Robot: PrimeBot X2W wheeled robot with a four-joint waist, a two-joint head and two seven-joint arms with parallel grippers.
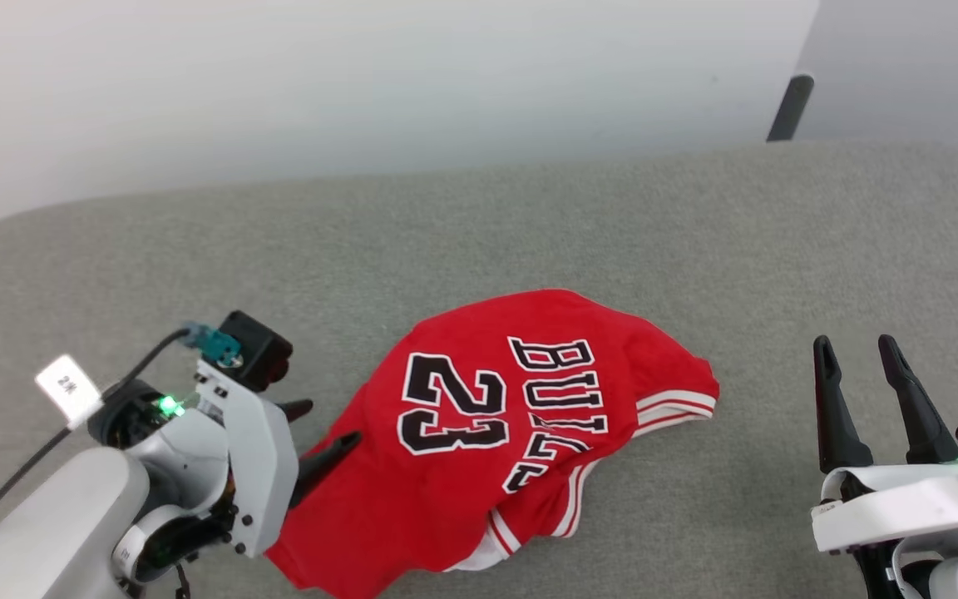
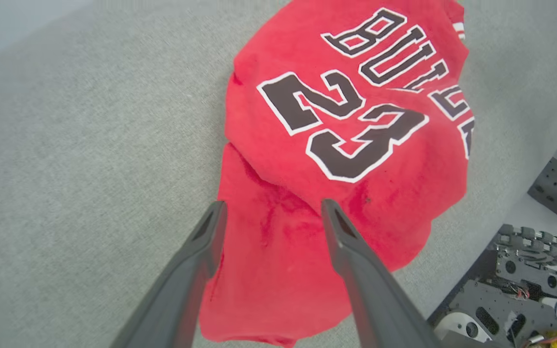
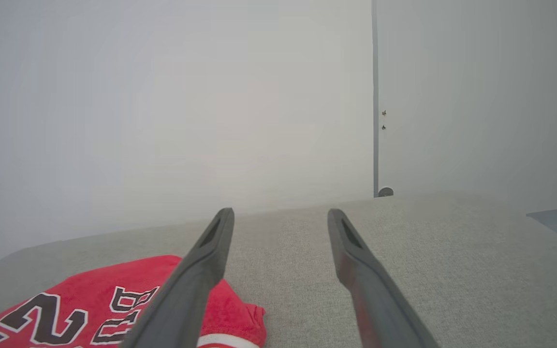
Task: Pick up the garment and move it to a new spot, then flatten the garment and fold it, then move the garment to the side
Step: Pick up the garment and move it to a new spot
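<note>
Jaws on both arms are seen spread wide, with nothing clamped between them. A broad grey woven-fabric cushioned surface (image 1: pixel 529 216) serves as the work area. Near its front edge the red jersey-style garment (image 1: pixel 487 416), printed with a black white-outlined "23" and lettering and trimmed in red-white stripes, is laid in a rumpled heap. Flattening is judged not yet done, since folds and overlapped layers are visible. The left gripper (image 1: pixel 331 423) is moving above the garment's left edge, drawing away from it. The right gripper (image 1: pixel 855 345) is kept well apart on the right, presumably to stay clear.
</note>
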